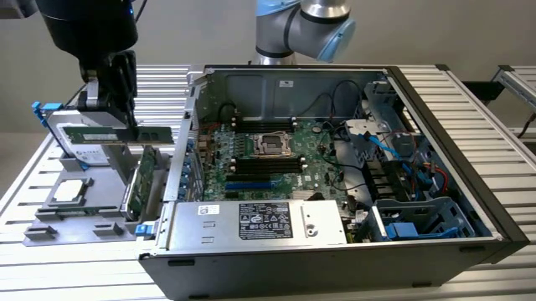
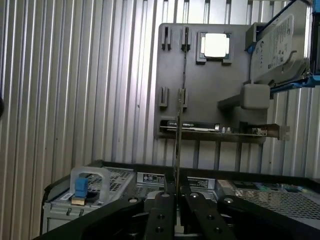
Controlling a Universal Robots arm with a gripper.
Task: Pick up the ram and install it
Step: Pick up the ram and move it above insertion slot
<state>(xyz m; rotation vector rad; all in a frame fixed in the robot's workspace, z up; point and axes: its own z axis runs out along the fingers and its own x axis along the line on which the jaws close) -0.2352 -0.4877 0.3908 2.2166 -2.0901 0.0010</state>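
A: Status on the ram (image 1: 96, 133)?

B: Gripper (image 1: 130, 132) is clamped narrow on it, pinching near mid-length. The stick hangs level in the upper left of the exterior view, above the grey parts tray (image 1: 50, 216) and outside the PC case (image 1: 469, 125). In the wrist view it's edge-on, a thin line (image 2: 178, 130) running up from the gripper (image 2: 175, 189).

A: So which step?

B: Pick-up looks done, IMO. Install isn't: the stick is nowhere near the motherboard (image 1: 293, 169).

A: What does seating it call for?

B: My read: long edge parallel w/ the black DIMM slots (image 1: 261, 164) below the CPU socket (image 1: 274, 144), contacts down, straight push. Can't tell if the slot latches are open.

A: Anything in the way?

B: The case's left wall (image 1: 186, 138) sits between stick and board. The expansion card (image 1: 147, 182) stands upright just under the stick, the hard drive (image 1: 71, 141) is close behind it. Inside, black and blue cables (image 1: 381, 141) lie right of the slots, the PSU (image 1: 260, 222) is below. A loose CPU (image 1: 69, 191) lies on the tray, well apart.
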